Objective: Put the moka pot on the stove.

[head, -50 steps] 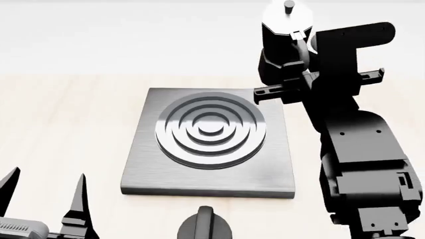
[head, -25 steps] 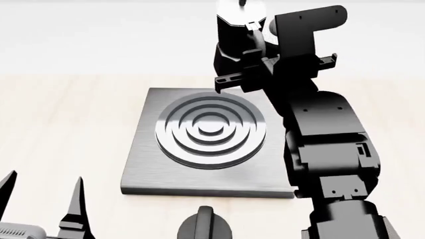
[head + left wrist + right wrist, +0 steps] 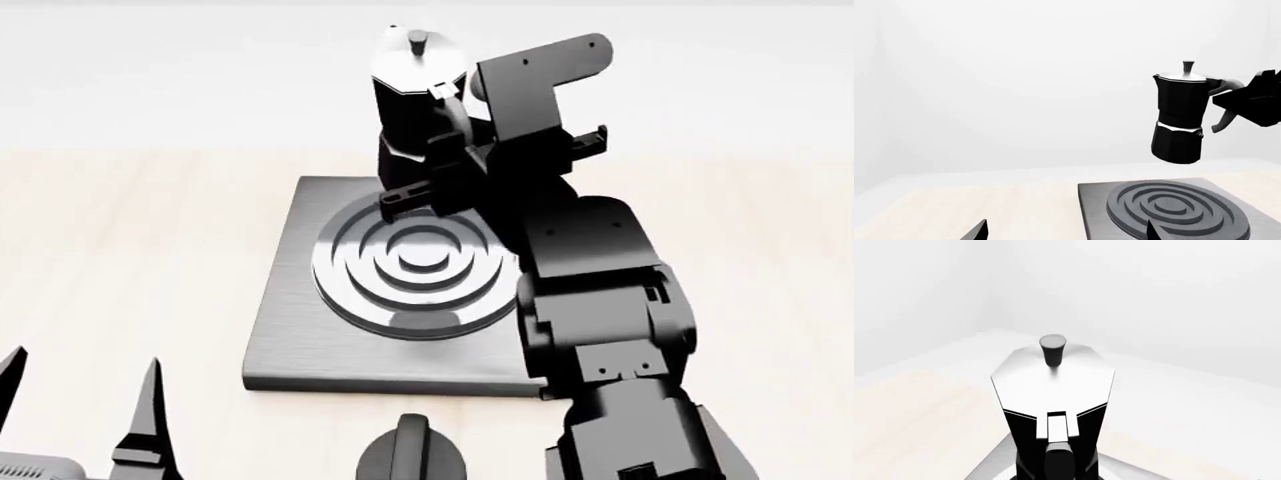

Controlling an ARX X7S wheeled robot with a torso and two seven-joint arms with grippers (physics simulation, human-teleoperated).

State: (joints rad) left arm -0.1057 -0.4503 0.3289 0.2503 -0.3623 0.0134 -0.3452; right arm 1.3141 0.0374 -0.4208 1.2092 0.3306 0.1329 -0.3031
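A: Logging change. A second ago the moka pot [image 3: 416, 95] was sitting at the upper right of the head frame, off past the stove's [image 3: 287, 310] far right corner. Now it is hanging at upper centre, over the slab's far edge and the rear of the ring burner [image 3: 414, 265].

B: Is it touching yet?

A: No. In the left wrist view the pot [image 3: 1180, 117] is floating upright, clearly apart from the stove [image 3: 1097, 210] beneath it. Judgement: transport is nearly done; what remains is centring over the rings, lowering and letting go.

B: Right hand [image 3: 447, 150]?

A: It is clenching the pot's curved handle [image 3: 1223, 102] from the side, with the forearm reaching up from the lower right of the head frame, across the slab's right half. The pot is staying level, lid knob [image 3: 1051, 347] pointing straight up.

B: Left hand [image 3: 80, 415]?

A: It is idling at the lower left corner, fingers spread, holding nothing. The black dial knob [image 3: 411, 455] is sitting at bottom centre, untouched.
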